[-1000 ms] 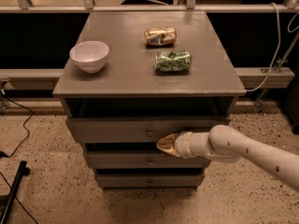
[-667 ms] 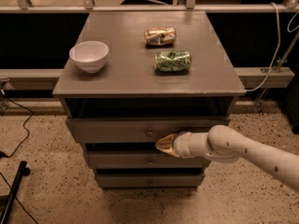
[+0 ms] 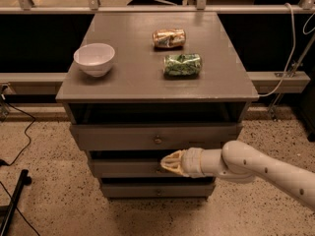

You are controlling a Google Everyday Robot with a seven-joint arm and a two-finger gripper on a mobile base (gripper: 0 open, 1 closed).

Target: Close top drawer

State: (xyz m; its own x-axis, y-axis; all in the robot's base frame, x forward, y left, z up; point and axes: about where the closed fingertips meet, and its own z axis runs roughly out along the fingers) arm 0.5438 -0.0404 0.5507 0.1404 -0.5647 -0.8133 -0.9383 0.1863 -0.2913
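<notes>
The top drawer of the grey-brown cabinet is pulled out a little, its front panel standing proud of the cabinet with a dark gap above it. Its small brass knob sits at the panel's centre. My gripper comes in from the right on a white arm and points left. Its tip is just below and slightly right of the knob, in front of the middle drawer. It holds nothing.
On the cabinet top stand a white bowl at the left, a tan can on its side and a green can. The bottom drawer is below. A cable and a black leg lie on the floor at left.
</notes>
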